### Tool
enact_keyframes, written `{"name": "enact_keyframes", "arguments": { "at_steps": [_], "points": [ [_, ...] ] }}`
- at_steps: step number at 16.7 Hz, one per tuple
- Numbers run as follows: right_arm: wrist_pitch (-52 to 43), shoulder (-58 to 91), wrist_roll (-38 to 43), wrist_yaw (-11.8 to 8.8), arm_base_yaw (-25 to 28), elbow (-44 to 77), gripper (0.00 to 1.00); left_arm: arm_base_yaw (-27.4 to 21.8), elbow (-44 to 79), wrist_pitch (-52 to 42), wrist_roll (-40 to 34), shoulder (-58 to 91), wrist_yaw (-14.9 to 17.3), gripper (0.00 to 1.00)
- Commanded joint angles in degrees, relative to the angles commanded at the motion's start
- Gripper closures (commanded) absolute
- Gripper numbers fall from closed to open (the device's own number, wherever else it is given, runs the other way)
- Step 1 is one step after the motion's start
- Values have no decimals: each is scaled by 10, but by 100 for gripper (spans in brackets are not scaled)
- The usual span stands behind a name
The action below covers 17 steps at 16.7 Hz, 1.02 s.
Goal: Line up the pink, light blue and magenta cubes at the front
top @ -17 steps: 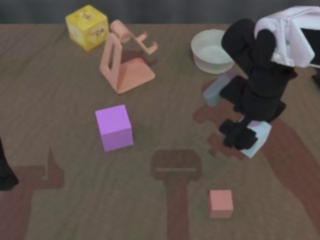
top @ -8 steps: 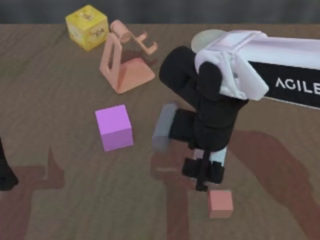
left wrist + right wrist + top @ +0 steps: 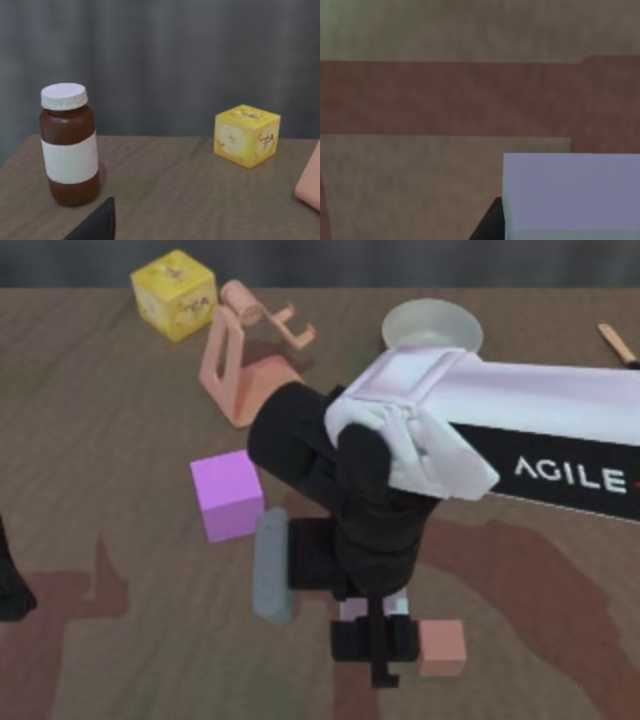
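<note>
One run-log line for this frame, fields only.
right gripper: holding light blue cube, beside pink cube | magenta cube: untouched | left arm: parked at left edge

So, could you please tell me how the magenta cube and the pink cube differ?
The magenta cube is larger than the pink cube. It sits farther back, left of the right arm; the pink cube lies at the front, beside the right end effector. Both are plain and rest on the table.

Rendered tabletop scene — wood-grain table (image 3: 120, 540), grey backdrop.
</note>
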Motion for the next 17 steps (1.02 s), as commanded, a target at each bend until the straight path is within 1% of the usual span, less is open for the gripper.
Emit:
{"name": "enact_keyframes", "arguments": {
  "at_steps": [2,4,8,10,14,17],
  "points": [
    [3,3,2,0,-2,-2,100,0,0,0,0,0,0,0],
    [24,10,1,0,-1,-17,100,0,0,0,0,0,0,0],
    [113,38,2,0,0,-70,100,0,0,0,0,0,0,0],
    [140,49,2,0,0,-90,100,0,0,0,0,0,0,0],
    [145,52,1,0,1,-94,100,0,0,0,0,0,0,0],
    [145,52,1,0,1,-94,77,0,0,0,0,0,0,0]
  ]
}}
